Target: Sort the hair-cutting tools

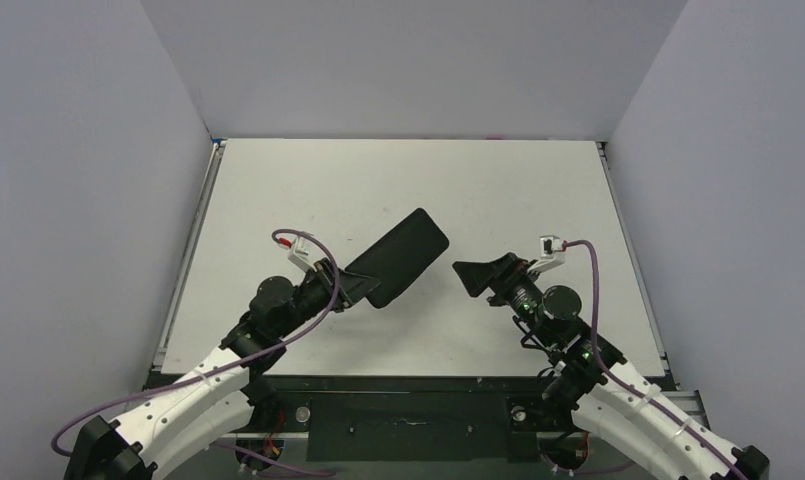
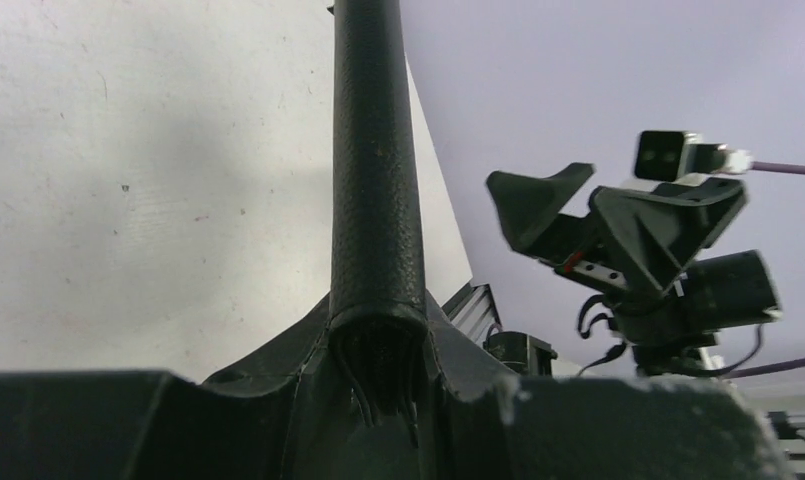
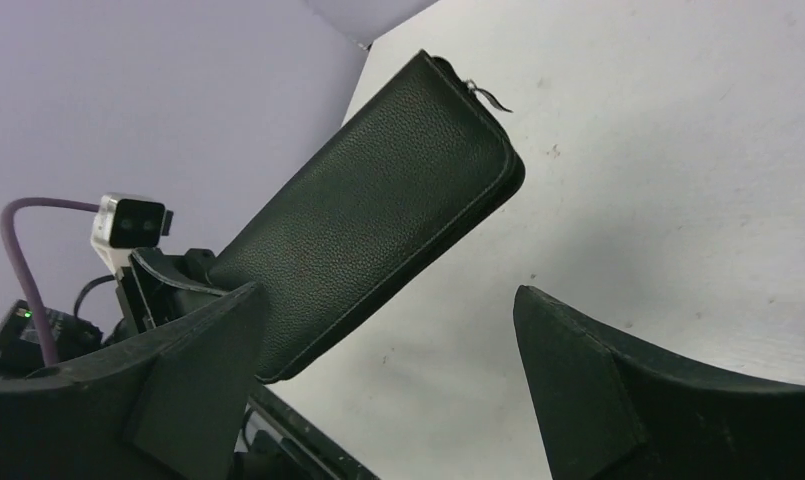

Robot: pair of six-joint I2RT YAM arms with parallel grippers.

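My left gripper (image 1: 356,285) is shut on the near end of a flat black zip case (image 1: 400,255) and holds it lifted off the table, tilted up toward the back right. In the left wrist view the case (image 2: 375,150) stands edge-on between the jaws. In the right wrist view the case (image 3: 378,210) shows its broad leather face and zip pull. My right gripper (image 1: 475,276) is open and empty, just right of the case and apart from it. The silver scissors and the black comb are out of view.
The white table (image 1: 498,190) is bounded by grey walls at the back and sides. A metal rail (image 1: 190,250) runs along its left edge and a black base plate (image 1: 408,425) sits between the arm bases.
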